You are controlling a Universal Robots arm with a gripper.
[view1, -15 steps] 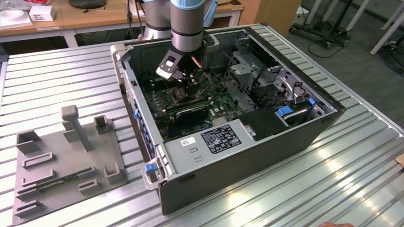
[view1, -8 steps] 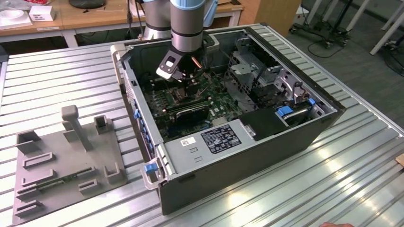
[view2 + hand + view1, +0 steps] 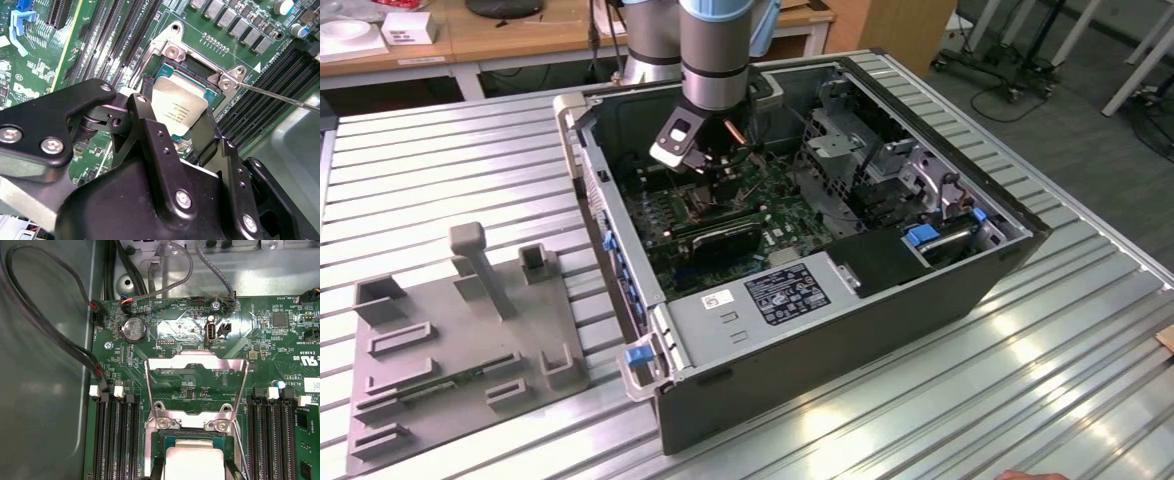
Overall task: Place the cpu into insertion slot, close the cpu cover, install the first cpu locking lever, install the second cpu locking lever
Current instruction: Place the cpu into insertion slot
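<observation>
The cpu (image 3: 179, 102), a small silver-grey square chip, sits level over the insertion slot (image 3: 199, 67), whose dark inside shows past the chip's far edge. My gripper (image 3: 175, 114) is shut on the cpu, one black finger (image 3: 147, 130) against each of two opposite sides. The cpu cover (image 3: 196, 360), a silvery frame with a big window, stands swung open behind the slot, with the cpu (image 3: 193, 462) just in front of its hinge. A thin locking lever (image 3: 280, 97) sticks out beside the slot. In the exterior view the gripper (image 3: 704, 165) reaches down into the open computer case (image 3: 627, 300).
Long black memory slots (image 3: 117, 440) flank the slot on both sides. Black cables (image 3: 60, 340) run along the case wall. A drive cage (image 3: 907, 180) and a power supply (image 3: 781, 295) fill the case's other parts. A grey fixture plate (image 3: 454, 350) lies on the exterior view's left.
</observation>
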